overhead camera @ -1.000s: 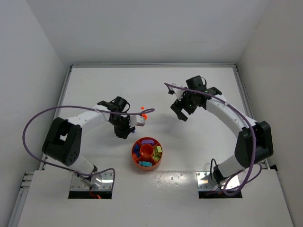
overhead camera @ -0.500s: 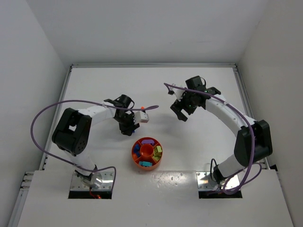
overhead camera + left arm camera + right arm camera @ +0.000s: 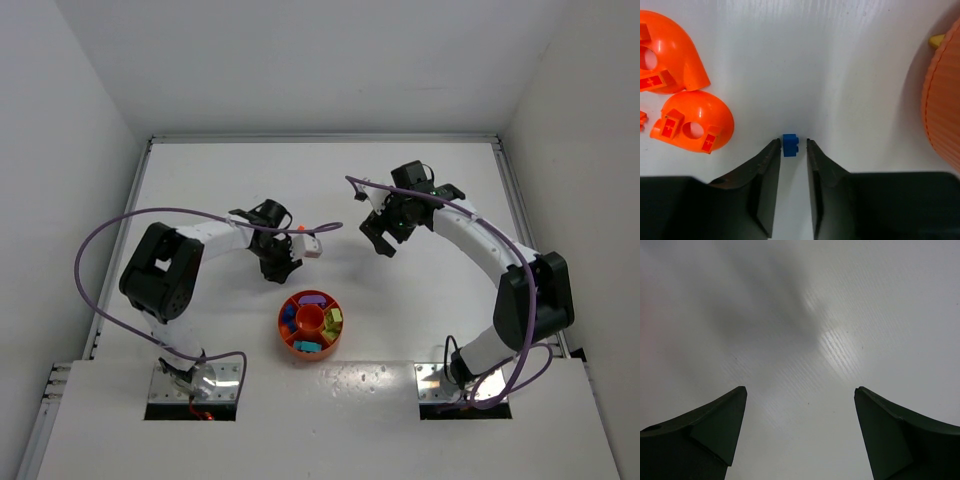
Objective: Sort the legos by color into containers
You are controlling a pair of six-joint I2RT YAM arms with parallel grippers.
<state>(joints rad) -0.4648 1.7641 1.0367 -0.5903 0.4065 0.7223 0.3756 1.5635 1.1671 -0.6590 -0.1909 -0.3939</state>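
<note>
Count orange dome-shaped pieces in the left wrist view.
2: one dome at top left, the other dome just below it. The orange sliver at the left edge may be another.

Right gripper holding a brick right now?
No, the right gripper stands wide open, with only the white table showing between its fingers.

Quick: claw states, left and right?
Left claw: open narrowly, straddling a blue brick, not yet clamped.
Right claw: open wide, empty.
</note>
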